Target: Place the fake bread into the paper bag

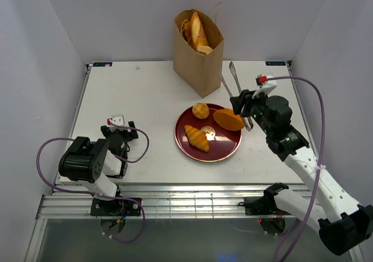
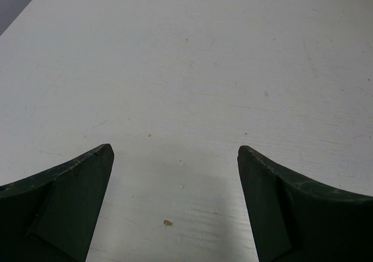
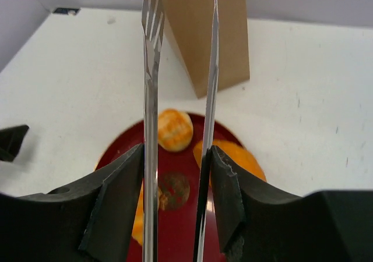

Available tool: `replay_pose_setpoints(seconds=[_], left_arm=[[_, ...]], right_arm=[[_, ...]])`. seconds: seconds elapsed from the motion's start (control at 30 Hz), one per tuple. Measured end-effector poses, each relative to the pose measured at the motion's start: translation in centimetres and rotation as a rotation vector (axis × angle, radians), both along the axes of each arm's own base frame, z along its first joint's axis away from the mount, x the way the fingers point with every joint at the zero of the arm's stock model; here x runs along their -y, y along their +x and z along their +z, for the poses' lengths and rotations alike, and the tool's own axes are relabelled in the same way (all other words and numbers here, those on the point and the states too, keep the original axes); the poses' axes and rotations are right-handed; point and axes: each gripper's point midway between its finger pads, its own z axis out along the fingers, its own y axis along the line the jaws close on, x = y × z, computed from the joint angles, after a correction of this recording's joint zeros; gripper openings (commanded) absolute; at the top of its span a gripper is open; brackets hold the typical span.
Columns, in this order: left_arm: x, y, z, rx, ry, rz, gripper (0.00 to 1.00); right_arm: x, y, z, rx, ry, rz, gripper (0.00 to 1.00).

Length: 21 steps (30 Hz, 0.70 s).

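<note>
The brown paper bag (image 1: 198, 58) stands open at the back of the table with a baguette and other breads (image 1: 197, 34) inside. A dark red plate (image 1: 221, 148) holds a round bun (image 1: 200, 110), an oval loaf (image 1: 228, 120) and a croissant (image 1: 197, 137). My right gripper (image 1: 243, 106) holds metal tongs (image 1: 233, 78), above the plate's right rim, with the tong tips pointing toward the bag. In the right wrist view the tongs (image 3: 150, 99) stand slightly apart over the bun (image 3: 175, 129) and loaf (image 3: 236, 157). My left gripper (image 1: 119, 135) is open and empty.
The left wrist view shows only bare white table (image 2: 186, 70) between the fingers (image 2: 76, 198). White walls close in the table on three sides. The bag (image 3: 204, 29) stands just behind the plate (image 3: 175, 215).
</note>
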Motion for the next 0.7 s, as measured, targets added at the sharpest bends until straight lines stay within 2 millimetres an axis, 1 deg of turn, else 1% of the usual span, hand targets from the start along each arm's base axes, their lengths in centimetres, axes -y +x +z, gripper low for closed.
replay_pose_setpoints(seconds=[0.1, 0.2, 0.27, 0.43, 0.6, 0.7], left_arm=[[0.0, 0.0, 0.0, 0.0, 0.0, 0.0, 0.98], [0.0, 0.0, 0.0, 0.0, 0.0, 0.0, 0.98], [0.0, 0.0, 0.0, 0.0, 0.0, 0.0, 0.98], [0.0, 0.0, 0.0, 0.0, 0.0, 0.0, 0.98], [0.0, 0.0, 0.0, 0.0, 0.0, 0.0, 0.98], [0.0, 0.0, 0.0, 0.0, 0.0, 0.0, 0.98]], right_arm=[[1.6, -2.4, -4.1, -0.069, 0.007, -0.034, 0.53], [3.1, -4.5, -6.9, -0.108, 0.02, -0.069, 0.53], [3.8, -5.5, -8.1, -0.131, 0.025, -0.091, 0.53], [5.1, -7.1, -10.5, -0.188, 0.032, -0.129, 0.53], [5.9, -8.3, -13.5, -0.262, 0.002, -0.154, 0.54], [6.2, -8.8, -14.8, -0.309, -0.017, -0.161, 0.55]])
